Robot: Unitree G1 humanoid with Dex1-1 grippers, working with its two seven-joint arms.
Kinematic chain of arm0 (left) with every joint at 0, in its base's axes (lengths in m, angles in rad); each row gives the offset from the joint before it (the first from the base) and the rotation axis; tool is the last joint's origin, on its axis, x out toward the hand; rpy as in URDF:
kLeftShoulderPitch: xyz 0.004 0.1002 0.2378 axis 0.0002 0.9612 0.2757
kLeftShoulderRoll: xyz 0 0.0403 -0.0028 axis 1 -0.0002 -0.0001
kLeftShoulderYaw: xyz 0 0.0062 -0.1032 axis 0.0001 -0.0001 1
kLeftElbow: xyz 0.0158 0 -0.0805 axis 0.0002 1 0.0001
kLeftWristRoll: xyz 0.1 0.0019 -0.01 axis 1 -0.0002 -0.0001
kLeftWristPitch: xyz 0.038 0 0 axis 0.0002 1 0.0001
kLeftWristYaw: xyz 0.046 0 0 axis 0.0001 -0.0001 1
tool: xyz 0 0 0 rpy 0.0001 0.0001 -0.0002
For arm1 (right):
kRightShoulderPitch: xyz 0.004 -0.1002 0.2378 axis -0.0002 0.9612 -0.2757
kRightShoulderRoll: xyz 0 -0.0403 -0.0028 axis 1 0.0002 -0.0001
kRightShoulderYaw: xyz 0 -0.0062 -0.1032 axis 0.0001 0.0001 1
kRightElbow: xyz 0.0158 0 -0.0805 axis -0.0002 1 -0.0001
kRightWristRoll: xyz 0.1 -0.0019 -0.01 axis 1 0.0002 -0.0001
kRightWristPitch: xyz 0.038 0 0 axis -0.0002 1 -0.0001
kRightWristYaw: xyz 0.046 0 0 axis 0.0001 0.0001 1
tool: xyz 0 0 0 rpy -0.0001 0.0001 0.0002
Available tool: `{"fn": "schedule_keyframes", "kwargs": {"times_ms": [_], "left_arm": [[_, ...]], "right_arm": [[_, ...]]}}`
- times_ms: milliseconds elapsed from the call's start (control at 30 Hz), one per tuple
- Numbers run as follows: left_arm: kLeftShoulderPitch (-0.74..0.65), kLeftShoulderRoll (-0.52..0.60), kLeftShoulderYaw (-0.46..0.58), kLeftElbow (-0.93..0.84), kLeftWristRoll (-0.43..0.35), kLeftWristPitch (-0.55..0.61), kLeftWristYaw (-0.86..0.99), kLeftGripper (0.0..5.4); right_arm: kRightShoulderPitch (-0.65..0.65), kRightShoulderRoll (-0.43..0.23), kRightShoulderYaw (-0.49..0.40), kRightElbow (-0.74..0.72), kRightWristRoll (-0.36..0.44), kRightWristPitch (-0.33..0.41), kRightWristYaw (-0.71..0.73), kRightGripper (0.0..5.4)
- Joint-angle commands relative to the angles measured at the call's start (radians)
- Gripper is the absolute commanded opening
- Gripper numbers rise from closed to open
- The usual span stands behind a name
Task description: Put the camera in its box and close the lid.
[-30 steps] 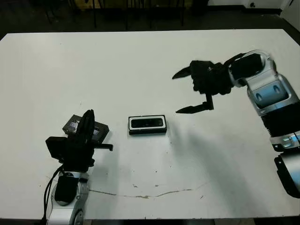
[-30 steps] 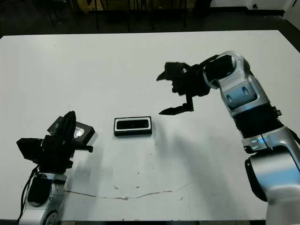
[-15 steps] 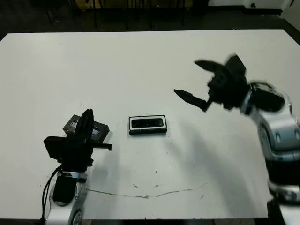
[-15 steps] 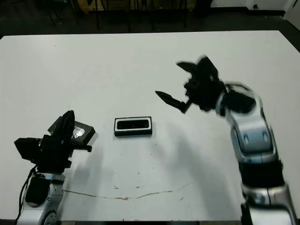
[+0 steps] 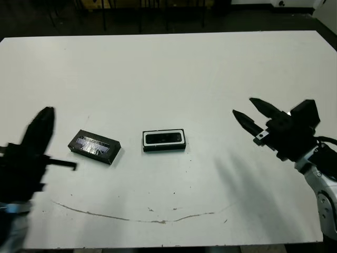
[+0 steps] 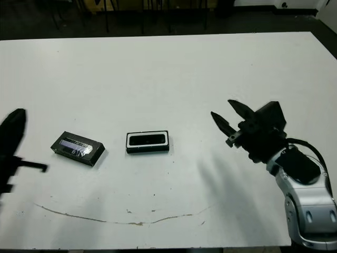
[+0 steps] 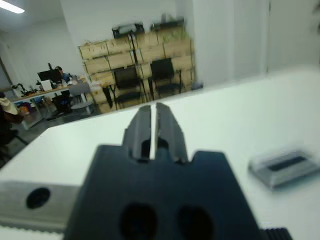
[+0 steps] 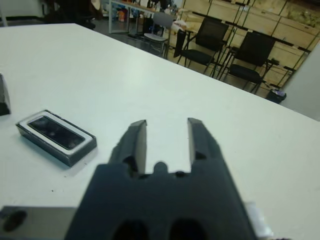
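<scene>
A white bench [image 5: 158, 68] is seen from above, its far edge met by dark floor and its near edge running along the bottom of the head view. Near the middle, a little toward the near edge, the box [image 5: 164, 140] lies flat with the camera [image 5: 164, 138] seated inside its white-lined hollow. Just to the left of it, apart and not touching, the lid [image 5: 95, 146] lies flat at a slight angle, its glossy top facing up; pale marks on that top are too small to be read, and no other writing can be made out. A thin brown line [image 5: 131, 217] is drawn across the bench close to the near edge.

The right gripper [image 5: 248, 113] is held near the bench's right side, well apart from the box, its two fingers spread with a clear gap and nothing between them. The left gripper [image 5: 39, 132] is blurred at the left edge; in the left wrist view its fingers [image 7: 167, 127] appear nearly closed, with only a slit between them and nothing held. Wide bare bench surface lies open beyond the box and between box and right gripper
</scene>
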Motion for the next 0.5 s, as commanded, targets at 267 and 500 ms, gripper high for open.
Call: {"fn": "schedule_keyframes", "kwargs": {"times_ms": [267, 500], "left_arm": [[-0.052, 0.429, 0.126, 0.154, -0.163, 0.441, -0.247, 0.00], [-0.151, 0.532, -0.005, 0.302, -0.156, 0.471, -0.357, 0.00]], "right_arm": [[0.013, -0.030, 0.000, -0.032, 0.059, 0.054, -0.038, 0.02], [-0.007, -0.058, -0.002, -0.032, 0.070, 0.070, -0.051, 0.02]]}}
